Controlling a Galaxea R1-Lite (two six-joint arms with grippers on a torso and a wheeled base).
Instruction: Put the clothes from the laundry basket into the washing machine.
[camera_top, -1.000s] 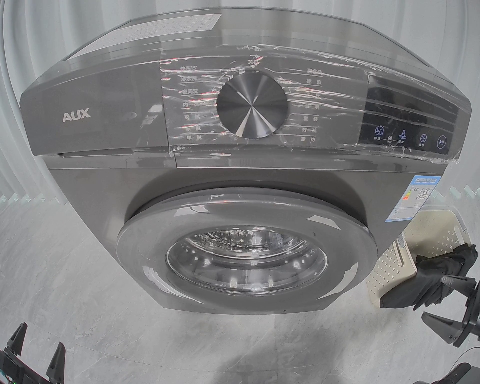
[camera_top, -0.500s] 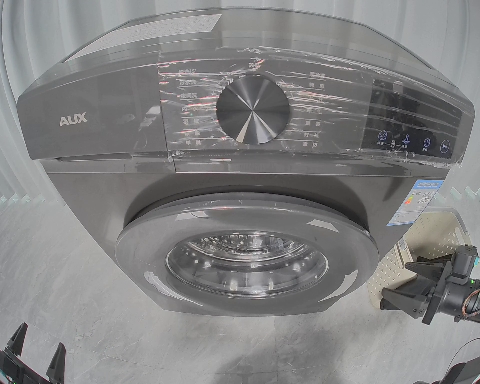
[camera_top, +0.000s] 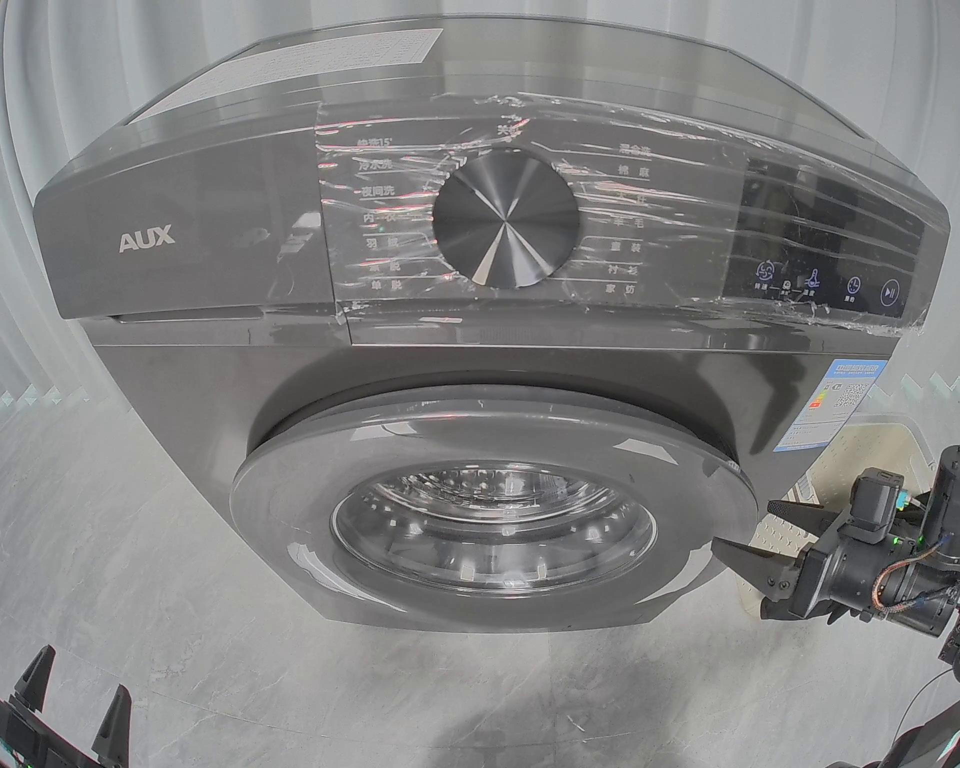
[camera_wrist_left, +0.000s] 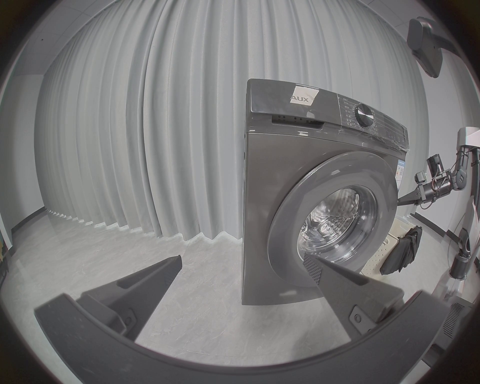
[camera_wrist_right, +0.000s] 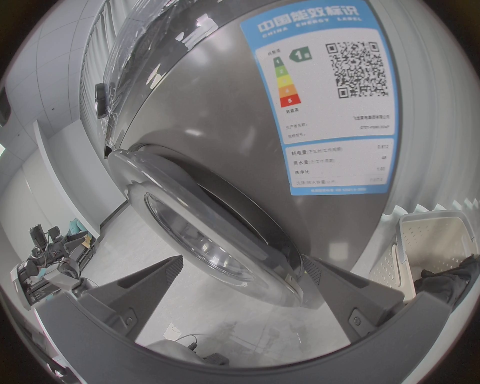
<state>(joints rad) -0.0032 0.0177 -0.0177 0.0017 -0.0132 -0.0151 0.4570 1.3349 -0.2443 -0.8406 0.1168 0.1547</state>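
Observation:
The grey washing machine (camera_top: 480, 330) fills the head view, and its round glass door (camera_top: 495, 520) looks closed. My right gripper (camera_top: 745, 532) is open at the door's right edge, with the door rim (camera_wrist_right: 235, 255) between its fingers and nothing held. The cream perforated laundry basket (camera_top: 893, 440) stands on the floor right of the machine. Dark clothes (camera_wrist_right: 447, 285) hang over the basket's edge, also seen as dark clothes (camera_wrist_left: 402, 250) in the left wrist view. My left gripper (camera_top: 72, 700) is open and low at the front left, far from the machine.
Pale marble floor (camera_top: 150, 560) spreads out before the machine, with free room on the left. Grey curtains (camera_wrist_left: 140, 150) hang behind. A blue energy label (camera_wrist_right: 330, 95) is stuck on the machine's front right. Clear film covers the control panel (camera_top: 620, 200).
My right gripper has swung left from beside the basket to the door's right edge, turning its fingers toward the door. The left gripper has stayed put.

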